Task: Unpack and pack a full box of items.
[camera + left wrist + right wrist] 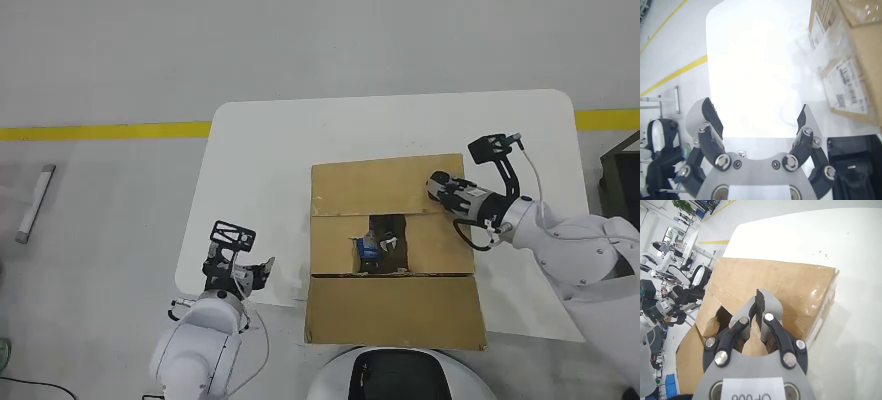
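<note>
Box (390, 310) sits mid-table (260, 180), near and far flaps mostly folded over w/ a gap in the centre where a blue item (372, 248) shows inside, so unpacking looks barely begun. R gripper (758, 306) is clenched, pads together w/ nothing visibly pinched; it hangs over the far flap by the box's right edge, prob. placed to push or hook that flap back and widen the opening. L gripper (755, 106) is spread wide and empty, moving quickly over bare table at the near-left corner, well apart from the box.
</note>
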Motion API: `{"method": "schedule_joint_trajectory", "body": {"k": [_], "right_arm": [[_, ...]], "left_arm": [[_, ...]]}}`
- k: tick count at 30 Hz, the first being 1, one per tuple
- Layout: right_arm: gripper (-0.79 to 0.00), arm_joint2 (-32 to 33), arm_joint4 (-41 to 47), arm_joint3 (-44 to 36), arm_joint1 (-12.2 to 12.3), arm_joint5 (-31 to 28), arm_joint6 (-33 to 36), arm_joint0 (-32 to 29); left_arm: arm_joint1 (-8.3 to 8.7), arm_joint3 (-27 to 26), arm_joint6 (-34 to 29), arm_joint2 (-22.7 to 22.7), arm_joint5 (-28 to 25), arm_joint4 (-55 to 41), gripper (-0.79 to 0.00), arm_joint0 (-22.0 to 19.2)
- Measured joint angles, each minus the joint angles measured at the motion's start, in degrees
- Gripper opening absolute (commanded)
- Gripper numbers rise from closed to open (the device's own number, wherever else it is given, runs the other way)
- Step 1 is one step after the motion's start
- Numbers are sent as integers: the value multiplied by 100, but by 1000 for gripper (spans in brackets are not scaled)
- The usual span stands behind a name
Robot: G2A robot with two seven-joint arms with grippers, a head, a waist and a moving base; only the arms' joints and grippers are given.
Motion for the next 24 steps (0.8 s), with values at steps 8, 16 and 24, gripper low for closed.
{"method": "schedule_joint_trajectory", "body": {"k": [8,16,24], "right_arm": [[-785,-87,2,4,-22,44,-32,10],[-785,-81,-28,-35,-28,88,-44,-64],[-785,-59,-52,-39,-33,133,-22,-85]], "left_arm": [[144,-265,665,-65,-1459,396,0,680],[229,-530,1201,48,-2205,343,0,1002],[290,-526,1599,23,-2465,83,0,901]]}}
